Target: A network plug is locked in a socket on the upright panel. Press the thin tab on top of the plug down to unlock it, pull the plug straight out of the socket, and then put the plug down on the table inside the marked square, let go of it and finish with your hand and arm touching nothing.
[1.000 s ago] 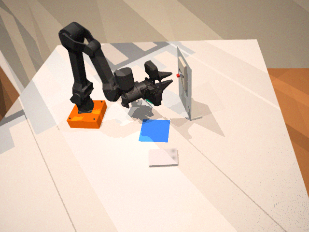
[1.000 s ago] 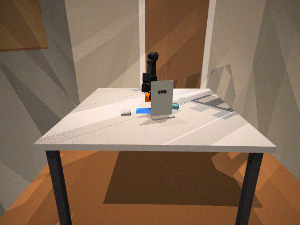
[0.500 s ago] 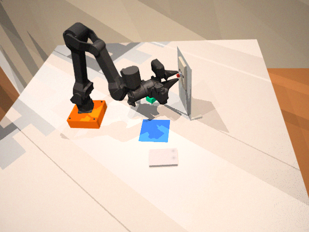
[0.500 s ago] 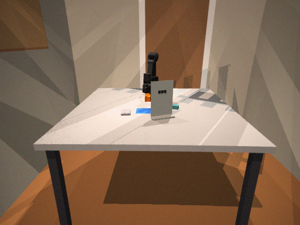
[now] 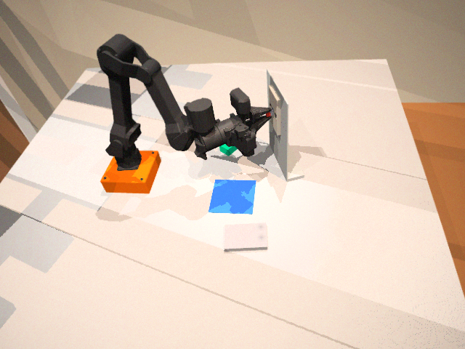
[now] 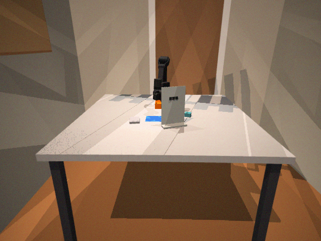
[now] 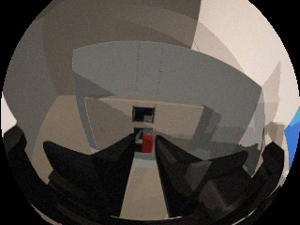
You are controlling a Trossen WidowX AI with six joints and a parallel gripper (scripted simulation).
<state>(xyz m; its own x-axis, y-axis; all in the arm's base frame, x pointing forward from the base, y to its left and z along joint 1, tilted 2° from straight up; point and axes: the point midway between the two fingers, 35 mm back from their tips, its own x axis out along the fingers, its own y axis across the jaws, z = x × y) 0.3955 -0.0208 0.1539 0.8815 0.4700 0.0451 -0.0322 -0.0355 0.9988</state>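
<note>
Because the plug (image 5: 268, 114) (image 7: 147, 143) shows only as a small red piece at the socket (image 7: 138, 147) on the near-left face of the upright panel (image 5: 280, 153) (image 6: 173, 111) (image 7: 108, 70), its handling has to be judged from little. The gripper (image 5: 269, 113) (image 7: 145, 139) is narrowed well short of fully shut, its tips on either side of that red piece; I cannot tell whether they pinch it. The plug looks light and stiff, probably hard plastic, and smooth enough to slip if squeezed only by its edge. The thin tab, which I cannot make out clearly, would be the delicate part, likely to flex under a gentle downward push and perhaps to snap if forced sideways. The best hold is probably across the two sides of the body, level and centred, with the tab pressed before any pull. Drawing it straight back should keep it from jamming; tugging while it is locked could strain the tab or drag the panel. It has yet to reach the blue square (image 5: 232, 197) (image 6: 153, 118) (image 7: 294, 136) on the table (image 5: 319, 270) (image 6: 165, 145) (image 7: 230, 33), where a low, soft release should suit so small a thing.
</note>
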